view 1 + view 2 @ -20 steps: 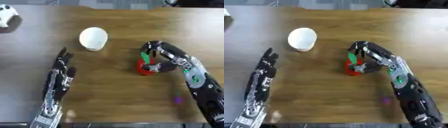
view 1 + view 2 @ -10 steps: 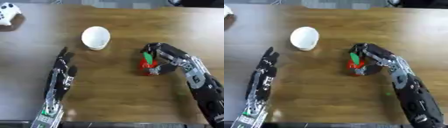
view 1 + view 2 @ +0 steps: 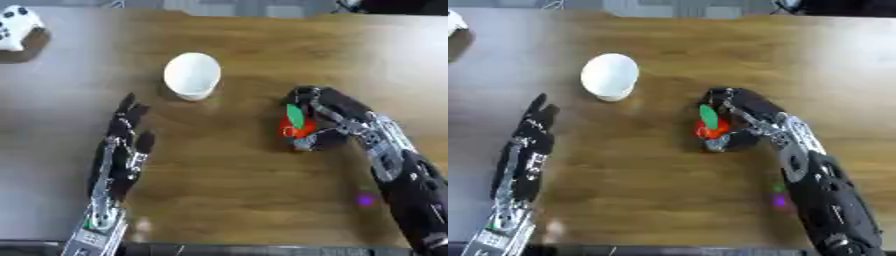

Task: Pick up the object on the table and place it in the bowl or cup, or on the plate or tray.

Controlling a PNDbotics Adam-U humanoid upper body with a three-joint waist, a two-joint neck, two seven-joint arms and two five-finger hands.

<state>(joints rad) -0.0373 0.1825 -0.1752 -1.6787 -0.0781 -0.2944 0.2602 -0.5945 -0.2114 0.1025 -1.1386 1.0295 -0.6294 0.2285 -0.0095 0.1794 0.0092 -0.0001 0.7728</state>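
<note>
Left eye view, looking down on a brown wooden table (image 3: pixel 236 200) with visible grain running left to right. Near the middle right of the table sits the task's thing: a small red object (image 3: pixel 298 129), rounded and glossy like a toy fruit or vegetable, with a bright green leaf-shaped piece (image 3: pixel 296 115) standing up from its far side. Its exact kind cannot be made out.

The robot's right hand (image 3: pixel 337 117), black with silver joints, comes in from the lower right corner and is wrapped round the red object. Its fingers curl over the far and right sides while the thumb (image 3: pixel 313 142) closes in from the near side, so the object is grasped between them. Whether the object rests on the table or is lifted just off it cannot be told.

To the left and a little farther away stands a white cup (image 3: pixel 192 76), upright, its round opening facing up. It is well apart from the red object.

The robot's left hand (image 3: pixel 127 145) lies at the near left of the table, fingers straight and relaxed, pointing away toward the far side, holding nothing. It is near the cup but not touching it.

A white object (image 3: pixel 17 27) sits at the far left corner.
</note>
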